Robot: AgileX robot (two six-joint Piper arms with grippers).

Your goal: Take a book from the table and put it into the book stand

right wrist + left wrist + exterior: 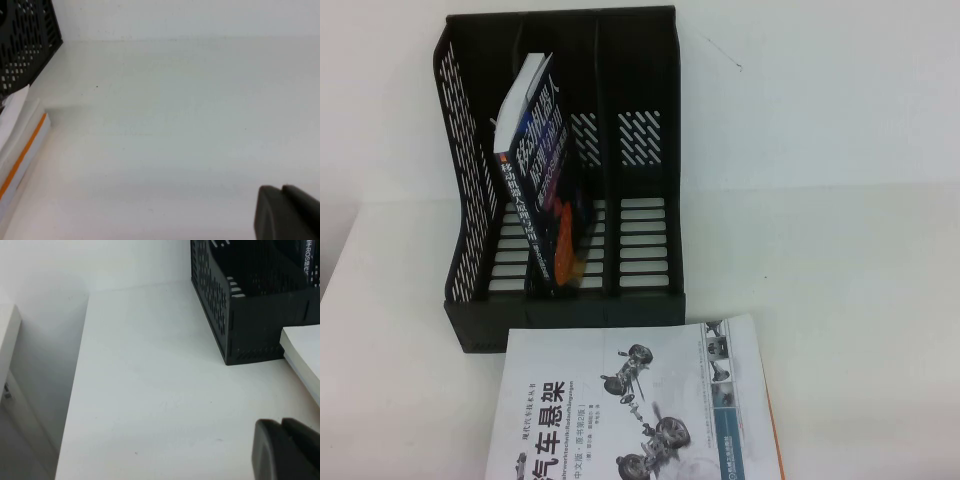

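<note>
The white book (640, 410) with grey car-suspension pictures and black Chinese characters lies flat on the white table (840, 260), just in front of the black book stand (460, 200). Its corner shows in the left wrist view (305, 357). It lies on top of an orange-edged book (22, 155). A dark blue book (535, 170) leans inside the stand's middle compartment. My left gripper (282, 426) is shut and empty, low over the table to the left of the stand (225, 305). My right gripper (282, 191) is shut and empty over bare table to the right of the books. Neither gripper shows in the high view.
The table's left edge (75, 390) drops off beside the left gripper. A wall runs behind the stand. The stand's corner shows in the right wrist view (25, 50).
</note>
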